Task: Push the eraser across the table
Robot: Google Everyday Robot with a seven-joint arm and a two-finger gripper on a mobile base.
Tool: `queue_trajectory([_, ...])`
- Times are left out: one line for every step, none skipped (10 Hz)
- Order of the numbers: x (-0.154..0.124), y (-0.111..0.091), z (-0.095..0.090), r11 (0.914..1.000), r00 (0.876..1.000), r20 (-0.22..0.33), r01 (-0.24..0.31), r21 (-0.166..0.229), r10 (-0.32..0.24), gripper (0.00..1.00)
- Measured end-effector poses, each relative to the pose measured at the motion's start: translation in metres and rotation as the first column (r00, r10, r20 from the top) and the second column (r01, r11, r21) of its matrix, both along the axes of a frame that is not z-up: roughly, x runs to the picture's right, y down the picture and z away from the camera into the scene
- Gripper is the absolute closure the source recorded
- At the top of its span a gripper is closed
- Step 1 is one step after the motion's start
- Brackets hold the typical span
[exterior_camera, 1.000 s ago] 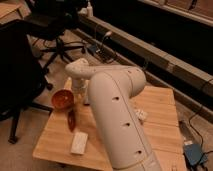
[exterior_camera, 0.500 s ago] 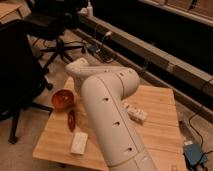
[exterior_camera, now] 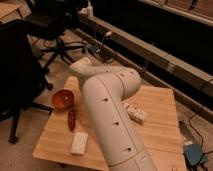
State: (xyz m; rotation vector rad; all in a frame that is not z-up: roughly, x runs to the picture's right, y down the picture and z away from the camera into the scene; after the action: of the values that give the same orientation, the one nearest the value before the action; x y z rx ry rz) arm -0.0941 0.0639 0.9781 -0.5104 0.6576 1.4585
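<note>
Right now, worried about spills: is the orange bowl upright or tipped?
Upright: the orange bowl opens upward at the table edge. The gripper is hidden behind the arm.

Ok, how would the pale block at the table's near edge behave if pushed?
The pale block lies flat, so it would probably slide, not roll or tip. It sits near the table edge, so it might fall off. The gripper is hidden behind the arm.

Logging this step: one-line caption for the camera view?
Robot arm sweeps over the table, gripper hidden behind it; orange bowl, dark red oval and beige block sit left.
</note>
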Motion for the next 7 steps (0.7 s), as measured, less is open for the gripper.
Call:
queue_trajectory([0.011,0.000,0.002,1.0000,1.000,-0.020,-0.003,0.000,0.003,1.00])
queue_trajectory([0.021,-0.001,0.002,1.0000,0.999,-0.036,-0.005,0.001,0.005,1.00])
queue_trajectory([0.034,-0.002,0.003,0.9999,0.998,-0.054,-0.010,0.003,0.010,1.00])
queue_trajectory([0.044,-0.003,0.004,0.9999,0.998,-0.069,-0.015,0.004,0.015,1.00])
queue_trajectory([0.056,-0.004,0.004,0.9997,0.996,-0.086,-0.023,0.006,0.023,1.00])
queue_trajectory([0.064,-0.005,0.005,0.9996,0.995,-0.096,-0.028,0.009,0.029,1.00])
queue_trajectory([0.071,-0.006,0.005,0.9994,0.994,-0.105,-0.034,0.011,0.035,1.00])
